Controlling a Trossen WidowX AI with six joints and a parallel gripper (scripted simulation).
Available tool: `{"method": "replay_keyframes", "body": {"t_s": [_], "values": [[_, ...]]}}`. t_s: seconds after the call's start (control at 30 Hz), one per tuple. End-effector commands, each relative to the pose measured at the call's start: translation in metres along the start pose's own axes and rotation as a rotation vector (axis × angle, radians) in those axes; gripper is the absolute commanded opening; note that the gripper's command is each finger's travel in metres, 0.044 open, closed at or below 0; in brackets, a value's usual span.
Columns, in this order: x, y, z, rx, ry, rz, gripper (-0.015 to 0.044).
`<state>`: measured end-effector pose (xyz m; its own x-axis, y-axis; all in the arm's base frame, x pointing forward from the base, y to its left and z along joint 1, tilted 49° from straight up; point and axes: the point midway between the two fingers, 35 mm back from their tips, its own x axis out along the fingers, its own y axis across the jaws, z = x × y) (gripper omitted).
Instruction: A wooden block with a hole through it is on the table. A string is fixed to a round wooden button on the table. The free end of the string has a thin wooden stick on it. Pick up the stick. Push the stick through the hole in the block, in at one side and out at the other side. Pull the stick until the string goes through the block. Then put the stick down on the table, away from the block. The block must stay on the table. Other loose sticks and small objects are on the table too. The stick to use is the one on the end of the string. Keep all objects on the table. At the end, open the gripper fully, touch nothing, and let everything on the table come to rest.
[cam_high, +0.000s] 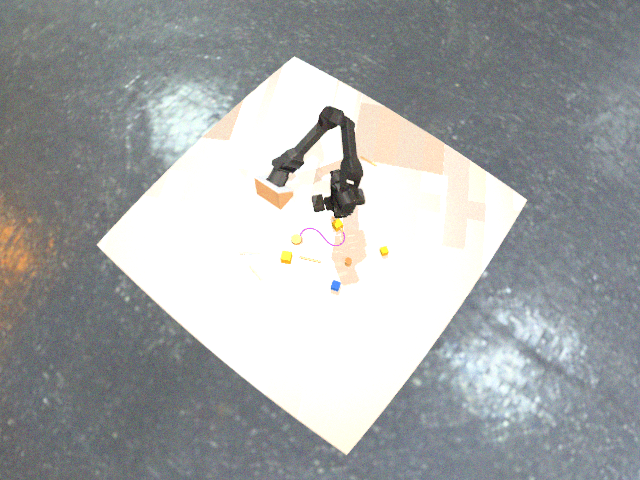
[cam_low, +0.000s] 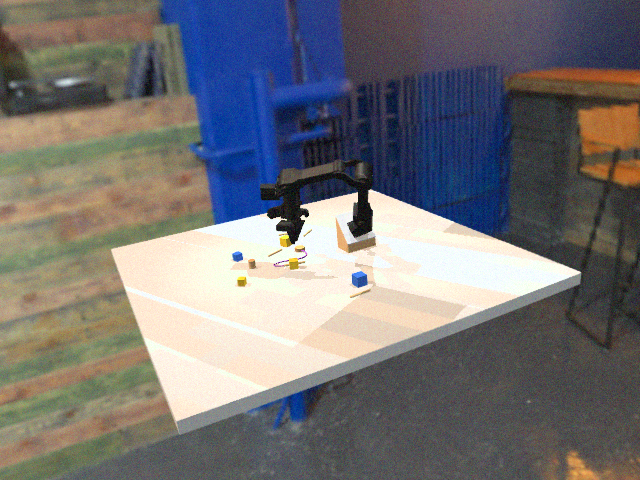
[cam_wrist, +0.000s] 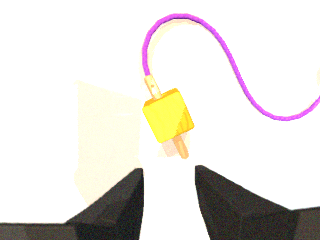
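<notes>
A yellow wooden block (cam_high: 337, 224) (cam_low: 293, 264) (cam_wrist: 168, 115) stands on the table. The stick on the string (cam_low: 301, 262) (cam_wrist: 182, 148) shows at two opposite sides of this block; the hole itself is hidden, so I cannot tell whether the stick runs through it or under it. The purple string (cam_high: 323, 236) (cam_wrist: 235, 65) leaves the stick's far end in the wrist view and curves to the round button (cam_high: 296, 239) (cam_low: 299, 249). My gripper (cam_low: 294, 241) (cam_wrist: 169, 174) is partly open and empty above the table, with the stick's bare end just beyond its fingertips in the wrist view.
A bigger yellow block (cam_high: 286, 257) (cam_low: 284, 240), a small yellow cube (cam_high: 384, 251) (cam_low: 241, 281), a brown cylinder (cam_high: 347, 261) (cam_low: 251, 264), a small blue cube (cam_high: 335, 285) (cam_low: 237, 256) and a larger blue cube (cam_low: 359, 279) stand around. Several loose sticks lie about, one near the bigger yellow block.
</notes>
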<state>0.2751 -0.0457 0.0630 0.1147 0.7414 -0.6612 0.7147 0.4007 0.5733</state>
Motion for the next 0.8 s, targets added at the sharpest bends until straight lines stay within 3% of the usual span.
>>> {"method": "replay_keyframes", "body": {"t_s": [0.0,0.77], "values": [[0.007,-0.012,-0.015,-0.398,0.042,-0.017,0.0125],[0.021,-0.012,-0.014,-0.398,0.040,-0.019,0.0125]]}}
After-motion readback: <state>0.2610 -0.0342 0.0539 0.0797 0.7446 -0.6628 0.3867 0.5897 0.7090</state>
